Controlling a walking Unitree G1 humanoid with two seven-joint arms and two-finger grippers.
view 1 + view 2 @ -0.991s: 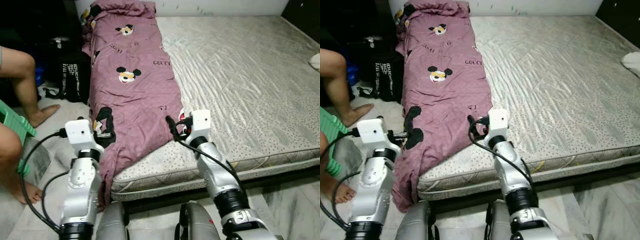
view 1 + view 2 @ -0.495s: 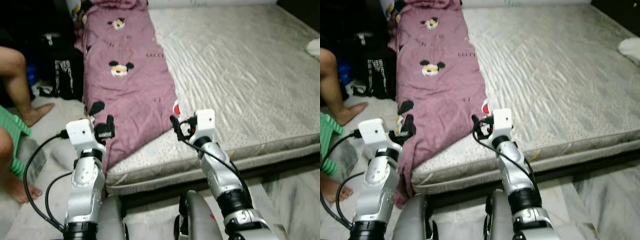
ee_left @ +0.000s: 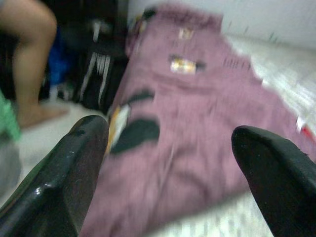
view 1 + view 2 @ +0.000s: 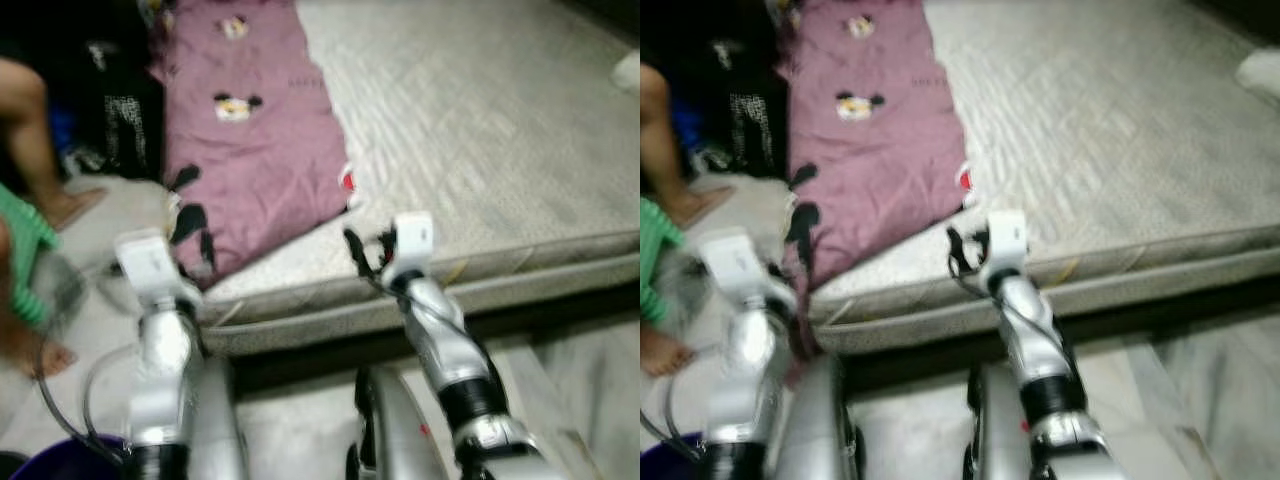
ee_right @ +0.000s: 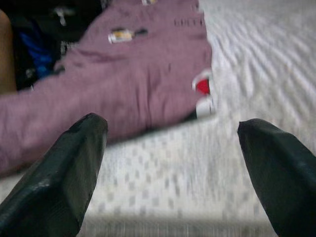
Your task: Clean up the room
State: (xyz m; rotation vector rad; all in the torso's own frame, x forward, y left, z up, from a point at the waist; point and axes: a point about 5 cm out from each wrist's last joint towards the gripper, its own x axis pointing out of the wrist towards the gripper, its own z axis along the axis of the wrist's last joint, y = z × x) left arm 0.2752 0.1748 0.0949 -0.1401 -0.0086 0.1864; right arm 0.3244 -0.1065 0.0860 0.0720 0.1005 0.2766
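Both hands are wide open and holding nothing: the left hand [image 3: 168,163] hovers off the bed's left edge, facing the purple blanket [image 4: 255,150], and the right hand [image 5: 170,163] hangs over the near edge of the mattress [image 4: 480,140]. That blanket lies along the mattress's left side, its lower end draping toward the floor. A person's leg [image 4: 40,140] stands at far left.

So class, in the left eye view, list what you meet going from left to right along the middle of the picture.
Person's leg → black bag → purple blanket → bare mattress.
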